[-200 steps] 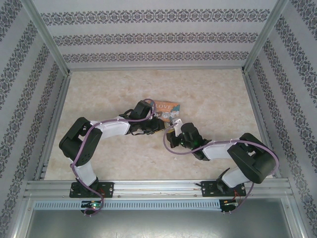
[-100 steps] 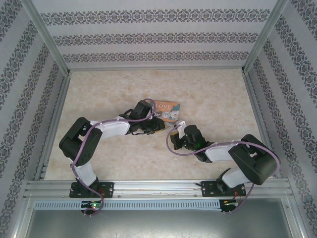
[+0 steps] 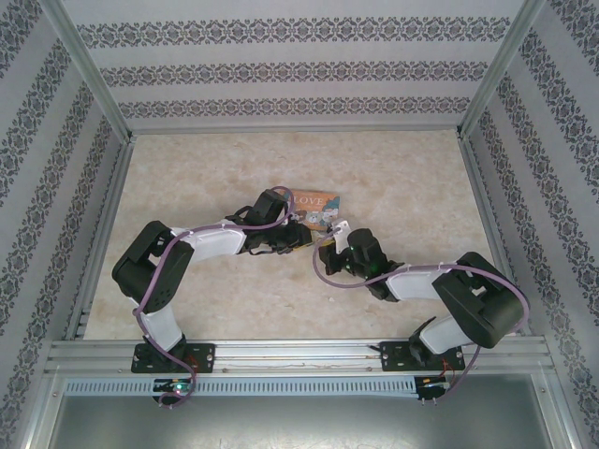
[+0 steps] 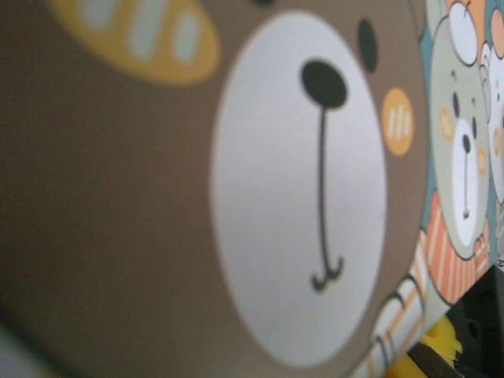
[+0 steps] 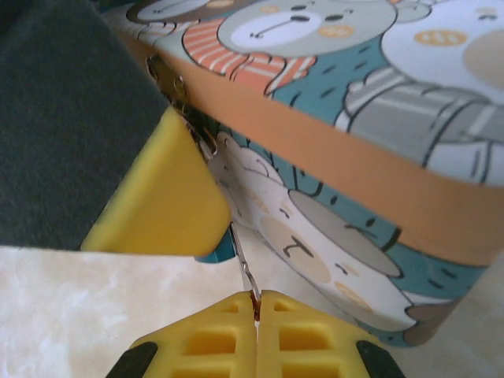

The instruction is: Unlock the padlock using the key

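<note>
The right gripper [image 5: 256,315] pinches the key [image 5: 243,266], its blade pointing up at the padlock [image 5: 211,257] just ahead. The padlock is half hidden behind a yellow finger [image 5: 161,197] of the left gripper [image 3: 301,232], whose grip I cannot tell.

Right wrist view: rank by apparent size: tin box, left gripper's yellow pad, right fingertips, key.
1. tin box, clearly largest.
2-3. left gripper's yellow pad and right gripper's fingertips: too alike to rank. The fingertips are nearest the camera and cut off by the frame edge.
4. key, a thin sliver pinched between those fingertips.
</note>
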Controlling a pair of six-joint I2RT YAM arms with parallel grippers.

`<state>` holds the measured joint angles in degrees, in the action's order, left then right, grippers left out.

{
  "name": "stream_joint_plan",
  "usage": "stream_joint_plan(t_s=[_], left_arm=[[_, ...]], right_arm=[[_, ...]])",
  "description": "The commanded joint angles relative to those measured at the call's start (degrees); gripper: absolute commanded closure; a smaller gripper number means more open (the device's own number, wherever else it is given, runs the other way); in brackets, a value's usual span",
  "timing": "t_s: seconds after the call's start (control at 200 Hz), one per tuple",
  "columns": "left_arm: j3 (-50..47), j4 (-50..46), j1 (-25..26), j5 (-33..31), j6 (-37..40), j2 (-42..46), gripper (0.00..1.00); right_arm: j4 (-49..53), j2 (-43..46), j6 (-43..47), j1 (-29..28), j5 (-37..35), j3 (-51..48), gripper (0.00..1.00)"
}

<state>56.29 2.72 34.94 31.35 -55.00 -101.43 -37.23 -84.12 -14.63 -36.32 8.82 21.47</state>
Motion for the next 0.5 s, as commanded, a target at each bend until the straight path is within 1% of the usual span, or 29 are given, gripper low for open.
stream_joint_plan(t_s=[0.0, 0.195, 0.495], left_arm=[[1.98, 2.68, 1.04, 1.28, -1.33, -0.5, 0.75], [2.05, 2.64, 1.1, 1.18, -1.34, -0.48, 0.75], [1.67, 4.16, 1.1, 0.84, -2.94, -0.24, 0.75]], right_arm=[[-2.05, -0.87, 0.04, 0.43, 2.14, 1.67, 1.0], [-1.76, -1.58, 0.35, 0.37, 2.31, 2.17, 1.0], [-1.7, 0.07, 0.03, 0.49, 1.29, -1.44, 1.0]])
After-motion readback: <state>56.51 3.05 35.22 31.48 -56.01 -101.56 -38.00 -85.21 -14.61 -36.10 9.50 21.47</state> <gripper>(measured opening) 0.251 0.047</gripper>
